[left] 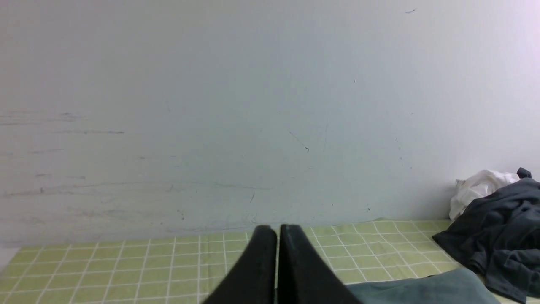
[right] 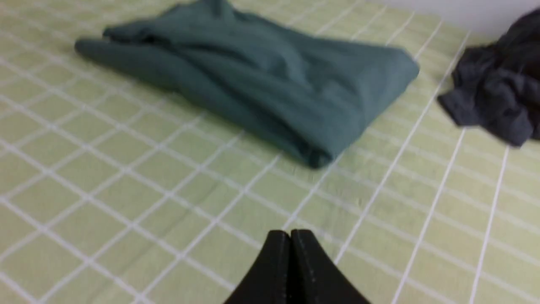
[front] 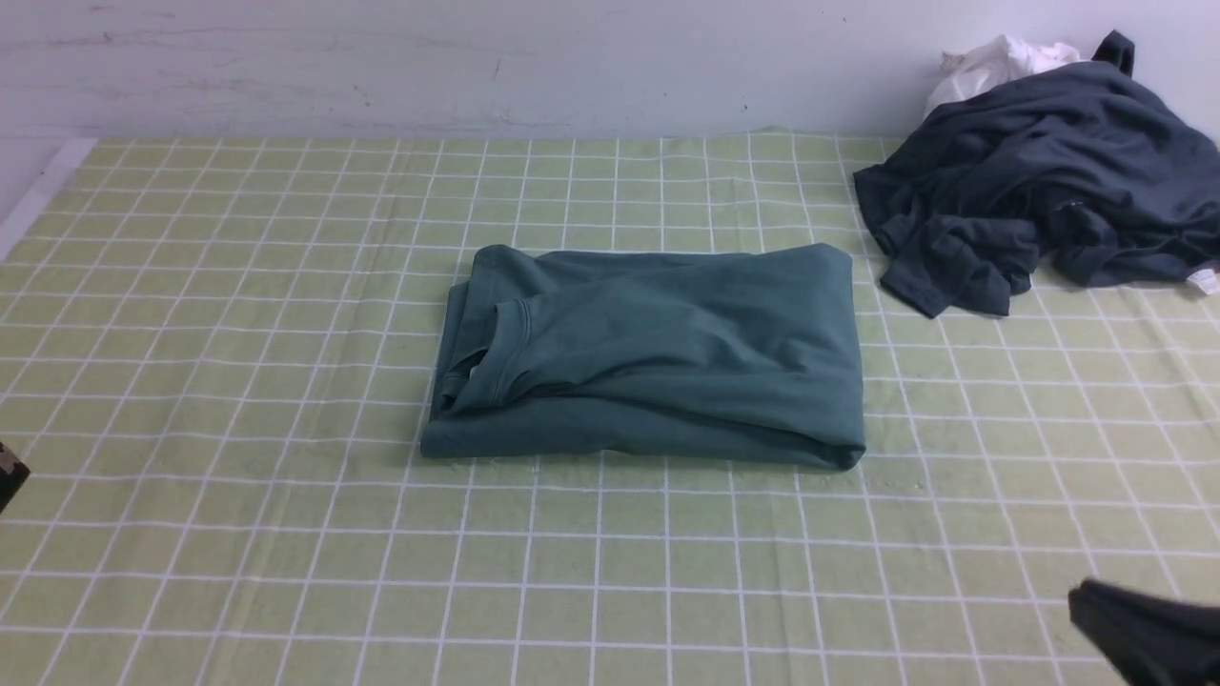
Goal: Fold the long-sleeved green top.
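Note:
The green long-sleeved top (front: 648,357) lies folded into a flat rectangle in the middle of the checked cloth, its collar turned to the left. The same top (right: 261,80) shows ahead in the right wrist view, and a corner of the top (left: 422,289) shows in the left wrist view. My left gripper (left: 277,230) is shut and empty, raised and pointing at the back wall. My right gripper (right: 290,234) is shut and empty, raised over bare cloth in front of the top. In the front view only a dark tip of the right arm (front: 1144,634) shows at the bottom right.
A crumpled charcoal-grey garment (front: 1048,181) lies at the back right against the wall, with a small white cloth (front: 996,62) behind it. The green-and-white checked tablecloth (front: 238,381) covers the table. A pale wall (front: 477,57) runs along the far edge.

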